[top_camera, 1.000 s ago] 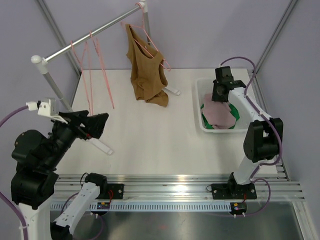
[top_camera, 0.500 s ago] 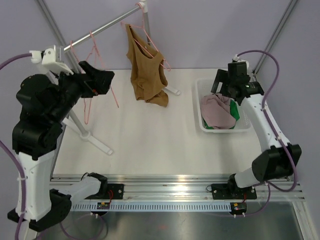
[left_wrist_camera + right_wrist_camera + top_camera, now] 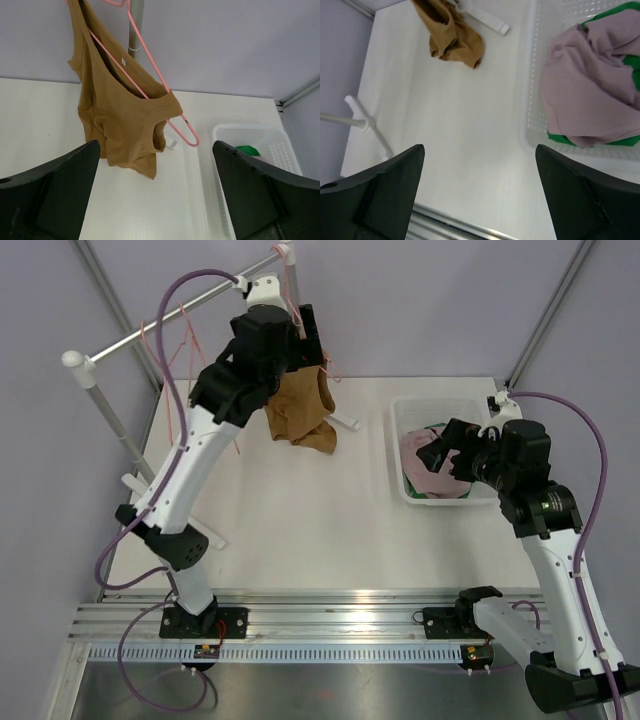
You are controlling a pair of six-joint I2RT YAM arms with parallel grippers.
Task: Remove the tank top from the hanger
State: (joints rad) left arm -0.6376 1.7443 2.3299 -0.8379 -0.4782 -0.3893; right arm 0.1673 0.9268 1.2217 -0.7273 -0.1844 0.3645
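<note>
The left arm is stretched up toward the rail (image 3: 112, 341), its left gripper (image 3: 155, 196) spread wide and empty before the tank top (image 3: 120, 115), which is draped on the pink hanger (image 3: 167, 102) and seemingly untouched, while the right gripper (image 3: 480, 192) is held released over the basket (image 3: 532, 100).

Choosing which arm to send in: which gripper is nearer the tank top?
Left. The left gripper is close beside the hanging tank top; the right gripper is far off to the side, over the basket.
</note>
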